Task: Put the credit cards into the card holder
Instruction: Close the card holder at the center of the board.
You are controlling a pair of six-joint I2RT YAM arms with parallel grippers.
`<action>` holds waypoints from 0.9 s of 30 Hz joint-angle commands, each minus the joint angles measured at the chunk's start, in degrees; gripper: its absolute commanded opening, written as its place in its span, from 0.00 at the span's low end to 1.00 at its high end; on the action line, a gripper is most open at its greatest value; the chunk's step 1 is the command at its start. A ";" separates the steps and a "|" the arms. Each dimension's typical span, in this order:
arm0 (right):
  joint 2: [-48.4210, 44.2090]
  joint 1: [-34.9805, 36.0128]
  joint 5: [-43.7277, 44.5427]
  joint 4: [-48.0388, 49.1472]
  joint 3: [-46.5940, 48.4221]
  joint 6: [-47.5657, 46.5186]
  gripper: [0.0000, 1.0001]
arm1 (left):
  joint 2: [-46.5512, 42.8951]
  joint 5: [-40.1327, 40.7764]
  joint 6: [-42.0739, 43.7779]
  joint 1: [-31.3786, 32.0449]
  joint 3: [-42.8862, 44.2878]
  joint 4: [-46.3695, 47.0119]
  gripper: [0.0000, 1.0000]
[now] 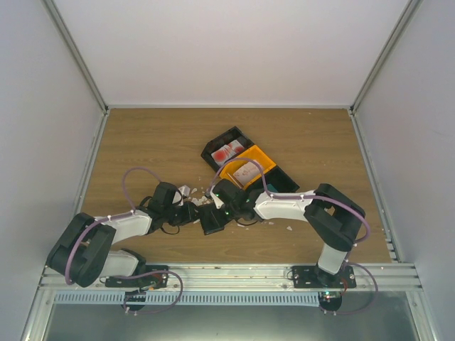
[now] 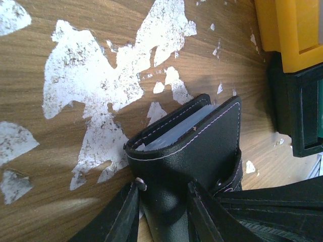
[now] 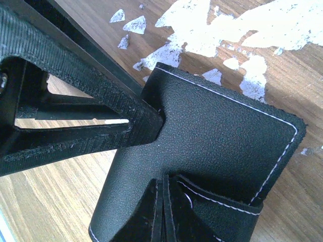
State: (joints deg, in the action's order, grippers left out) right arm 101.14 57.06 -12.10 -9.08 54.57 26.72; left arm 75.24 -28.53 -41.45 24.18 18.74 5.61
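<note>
Left tool (image 2: 164, 189) clamps the card holder (image 2: 202, 146); right tool (image 3: 162, 201) closed, possibly pinching its cover.

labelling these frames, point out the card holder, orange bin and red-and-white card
card holder (image 2: 202, 151), left wrist view, stitched front face
orange bin (image 2: 290, 30), left wrist view, outer wall
red-and-white card (image 1: 227, 150), top external view, its middle
</note>
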 commanded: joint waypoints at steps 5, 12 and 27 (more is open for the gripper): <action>1.41 -0.98 2.28 -2.68 -1.11 1.92 0.00 | 1.31 1.77 0.42 0.73 -0.29 -1.45 0.29; -0.26 -1.05 -0.58 -1.14 1.32 0.89 0.08 | 1.18 1.78 0.50 0.78 -0.29 -1.54 0.29; -8.45 -1.07 7.42 -0.83 -1.79 4.01 0.13 | 0.49 1.58 0.66 0.78 -0.37 -1.66 0.29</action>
State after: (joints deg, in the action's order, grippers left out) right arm 93.36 56.45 -10.22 -8.75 53.89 28.99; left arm 75.24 -28.47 -41.41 24.40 18.76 5.69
